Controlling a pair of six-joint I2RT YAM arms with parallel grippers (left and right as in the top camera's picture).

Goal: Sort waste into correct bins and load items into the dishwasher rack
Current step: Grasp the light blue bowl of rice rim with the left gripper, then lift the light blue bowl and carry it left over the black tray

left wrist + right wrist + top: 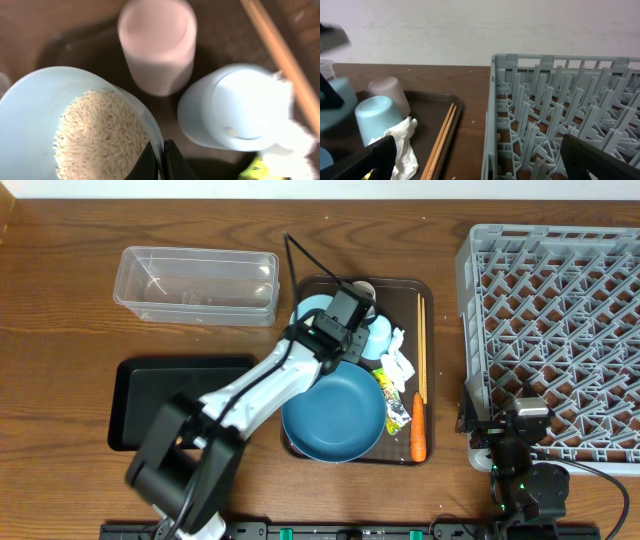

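My left gripper (162,161) is shut on the rim of the pale blue bowl (25,107), one finger inside and one outside. White rice (100,135) fills the bowl. From overhead the left gripper (343,325) covers part of the bowl (310,310) at the back of the brown serving tray (410,285). Beside it lie the white cup (157,45) and the light-blue cup (235,107). The dark-blue plate (335,415), tissue (398,360), wrapper (397,410), carrot (418,442) and chopsticks (421,345) share the tray. My right gripper (480,167) is open and holds nothing, at the near left corner of the grey rack (555,340).
The clear tub (195,285) stands at the back left. The black tray (135,410) lies in front of it, partly under my left arm. The rack wall (492,115) rises close beside the serving tray's right edge.
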